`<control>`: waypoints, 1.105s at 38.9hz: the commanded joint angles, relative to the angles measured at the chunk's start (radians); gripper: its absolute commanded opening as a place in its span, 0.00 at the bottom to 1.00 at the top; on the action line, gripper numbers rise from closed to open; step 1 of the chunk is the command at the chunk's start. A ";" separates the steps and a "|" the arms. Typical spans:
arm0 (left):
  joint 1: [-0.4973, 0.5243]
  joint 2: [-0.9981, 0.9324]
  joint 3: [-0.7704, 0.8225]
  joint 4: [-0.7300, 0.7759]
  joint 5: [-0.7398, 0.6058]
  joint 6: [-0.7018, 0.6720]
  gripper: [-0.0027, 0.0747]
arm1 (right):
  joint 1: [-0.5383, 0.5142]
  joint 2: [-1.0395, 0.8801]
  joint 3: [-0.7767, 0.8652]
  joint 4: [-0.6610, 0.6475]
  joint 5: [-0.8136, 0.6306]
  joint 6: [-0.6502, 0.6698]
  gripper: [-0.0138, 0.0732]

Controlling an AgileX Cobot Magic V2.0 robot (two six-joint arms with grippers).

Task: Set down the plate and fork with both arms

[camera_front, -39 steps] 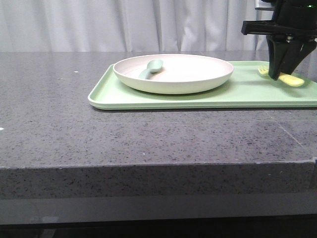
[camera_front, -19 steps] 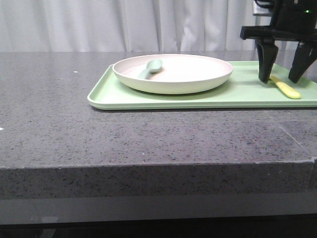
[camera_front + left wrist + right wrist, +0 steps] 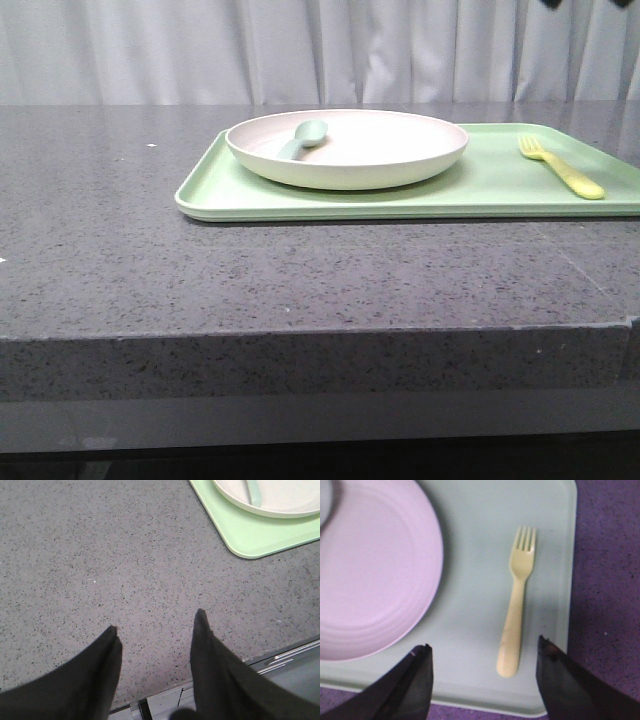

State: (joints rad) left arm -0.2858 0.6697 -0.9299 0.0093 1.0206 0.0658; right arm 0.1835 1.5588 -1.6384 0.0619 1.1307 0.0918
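Observation:
The cream plate [image 3: 350, 148] sits on the left part of the light-green tray [image 3: 480, 190], with a grey-green spoon [image 3: 305, 136] lying in it. The pale-yellow fork [image 3: 562, 167] lies flat on the tray to the plate's right, tines pointing away. In the right wrist view the fork [image 3: 517, 610] lies beside the plate [image 3: 370, 570], and my right gripper [image 3: 484, 647] is open and empty, raised above the fork's handle end. My left gripper [image 3: 156, 621] is open and empty over bare table, well clear of the tray's near left corner [image 3: 250, 540].
The grey speckled table [image 3: 150, 250] stretches left of the tray, with its front edge near. White curtains hang behind. A metal rail [image 3: 280, 657] runs along the table edge beside the left gripper.
My right gripper let go of the fork, opened, and rose out of the top of the front view. The fork now lies flat on the tray.

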 commanded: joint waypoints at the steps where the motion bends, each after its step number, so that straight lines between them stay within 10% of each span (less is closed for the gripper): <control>1: 0.003 0.005 -0.025 -0.009 -0.068 -0.002 0.44 | 0.020 -0.147 0.060 -0.019 -0.079 -0.020 0.71; 31: 0.003 0.005 -0.025 -0.009 -0.076 -0.002 0.43 | 0.021 -0.893 0.746 -0.080 -0.241 -0.020 0.69; 43: 0.003 0.005 -0.025 -0.009 -0.090 -0.002 0.16 | 0.021 -1.022 0.862 -0.080 -0.297 -0.020 0.29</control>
State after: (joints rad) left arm -0.2858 0.6697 -0.9299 0.0093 1.0072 0.0658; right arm 0.2067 0.5472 -0.7668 0.0000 0.9189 0.0826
